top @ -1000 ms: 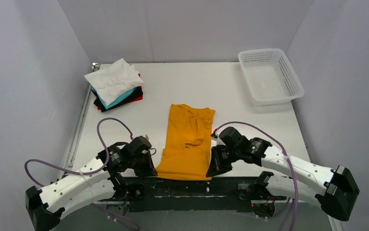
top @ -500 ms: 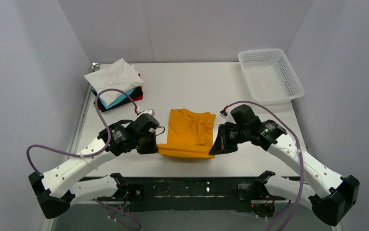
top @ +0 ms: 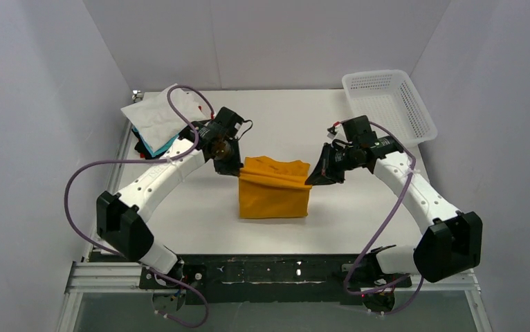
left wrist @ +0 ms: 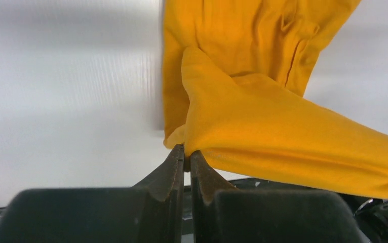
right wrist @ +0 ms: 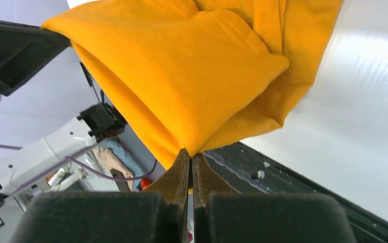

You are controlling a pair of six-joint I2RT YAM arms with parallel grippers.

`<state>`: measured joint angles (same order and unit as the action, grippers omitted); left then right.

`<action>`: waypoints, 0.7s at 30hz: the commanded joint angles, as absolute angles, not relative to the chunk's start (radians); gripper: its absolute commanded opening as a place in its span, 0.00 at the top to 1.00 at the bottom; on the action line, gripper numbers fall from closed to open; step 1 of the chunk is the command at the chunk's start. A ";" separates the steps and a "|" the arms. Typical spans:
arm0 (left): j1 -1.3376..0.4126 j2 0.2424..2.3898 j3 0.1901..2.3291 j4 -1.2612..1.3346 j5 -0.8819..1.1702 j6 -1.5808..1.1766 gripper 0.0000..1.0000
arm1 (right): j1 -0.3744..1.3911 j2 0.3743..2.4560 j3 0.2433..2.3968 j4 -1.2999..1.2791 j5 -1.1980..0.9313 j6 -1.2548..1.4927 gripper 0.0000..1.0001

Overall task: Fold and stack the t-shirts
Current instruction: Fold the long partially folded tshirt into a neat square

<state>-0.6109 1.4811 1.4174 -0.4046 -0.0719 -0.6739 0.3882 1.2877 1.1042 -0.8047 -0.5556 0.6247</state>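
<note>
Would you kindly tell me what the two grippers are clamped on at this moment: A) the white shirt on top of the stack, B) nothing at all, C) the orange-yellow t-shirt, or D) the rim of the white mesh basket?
C: the left gripper and the right gripper each pinch a corner of the orange-yellow t-shirt, with its held edge raised between them.

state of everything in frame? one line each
orange-yellow shirt: folded over, upper edge lifted and pinched at both corners, the rest lying flat
folded shirt stack: piled at far left, white on top, untouched
basket: upright, nothing visible inside
left gripper: shut on the shirt's corner
right gripper: shut on the other corner
</note>
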 commanded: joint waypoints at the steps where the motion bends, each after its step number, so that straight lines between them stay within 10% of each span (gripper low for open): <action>1: -0.552 1.602 1.495 -0.493 -0.095 -0.587 1.00 | 0.319 1.357 1.172 -0.743 -0.587 0.611 0.99; 21: -0.443 2.171 1.859 -0.507 -0.031 -0.592 1.00 | 0.240 1.860 1.385 -0.599 -0.417 0.644 0.96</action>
